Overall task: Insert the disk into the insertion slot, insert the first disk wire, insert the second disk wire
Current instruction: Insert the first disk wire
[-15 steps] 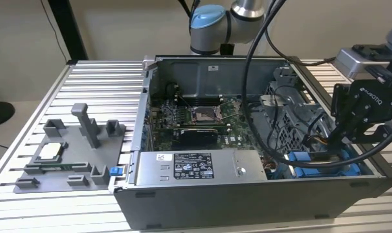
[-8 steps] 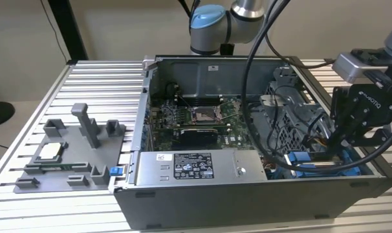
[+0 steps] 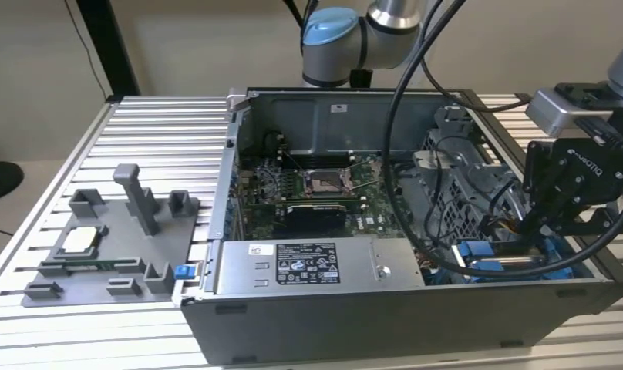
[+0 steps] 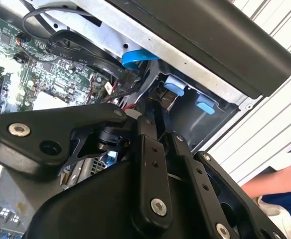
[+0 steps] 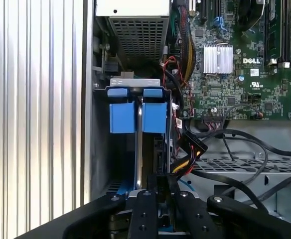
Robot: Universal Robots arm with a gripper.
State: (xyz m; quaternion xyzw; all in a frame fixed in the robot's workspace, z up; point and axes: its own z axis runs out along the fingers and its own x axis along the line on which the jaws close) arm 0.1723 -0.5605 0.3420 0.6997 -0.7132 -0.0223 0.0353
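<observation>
Down at the exterior view's right end of the open grey metal computer case (image 3: 394, 324), the black gripper (image 3: 536, 230) hung low over the insertion slot (image 5: 134, 82), a grey metal drive bay w/ blue plastic clips. Step in hand, by my read: plugging in a wire, with the disk (image 5: 148, 154) already seated. It seemed to be the flat grey slab in a blue plastic carrier standing inside the slot, right under the gripper, w/ two blue tabs side by side at its far end; label not seen. Whether the gripper was clamped on it or merely over it, I couldn't tell.

Neither wire looked plugged: a black connector w/ red & yellow leads (image 5: 190, 148) lay just beside the slot. Next move prob. called for straight travel into the disk's socket, no twist.

Room was tight: slot walls close on both sides of the disk, case wall near on one side, connector & leads crowding the other. Only open way was up & out. A person's arm (image 4: 267, 185) sat outside the case, by the ribbed aluminium table (image 3: 157, 131).
</observation>
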